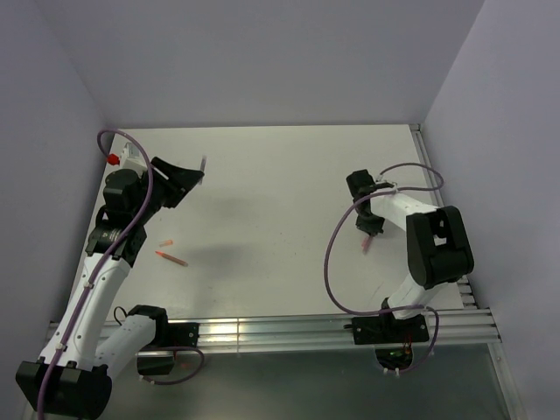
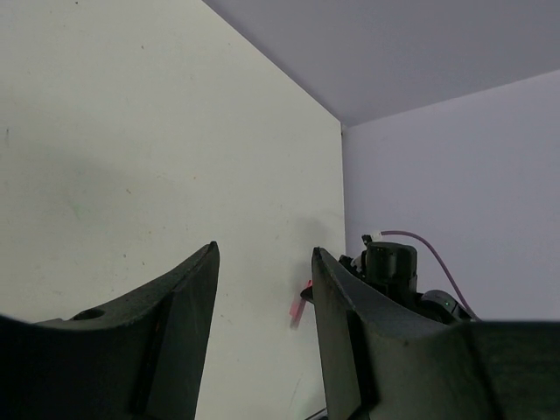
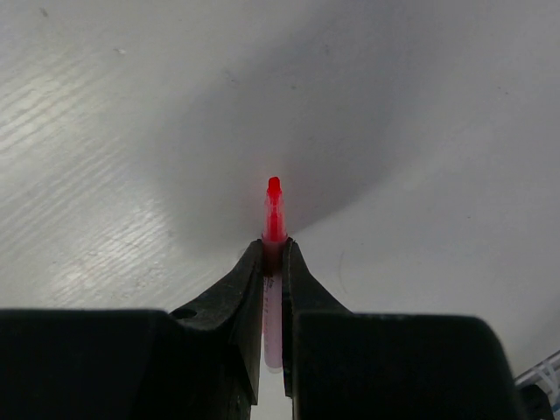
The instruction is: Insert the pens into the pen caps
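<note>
A: Starting at the left, how does the left gripper [image 1: 197, 175] stand?

B: It is toward the far left of the table [image 1: 280, 192]. In its wrist view the left gripper [image 2: 264, 254] has its two fingers [image 2: 188, 306] spread, with mostly bare tabletop seen through the gap between them. It is pinching nothing.

A: Where are the pens on that side?

B: A loose red-orange pen [image 1: 171, 258] lies flat on the table, nearer than that gripper and just right of the left arm. A short pale pink cap [image 1: 166, 242] lies just on the far side of it. The two are close but not touching, and neither is near any finger.

A: And on the right?

B: The right gripper [image 1: 372, 232] points down at the table on the right half, well apart from the loose pen and cap. A reddish held pen [image 1: 366, 246] pokes out beyond its tips.

A: Is the grip firm?

B: In the wrist view the right gripper [image 3: 273, 248] is pressed together on the held pen [image 3: 274, 210]. The pen's bright red end juts past the fingertips toward the table. Between the fingers the shaft looks pale pink, and I cannot tell whether that pale part is a cap. I also cannot tell whether the tip touches the tabletop.
</note>
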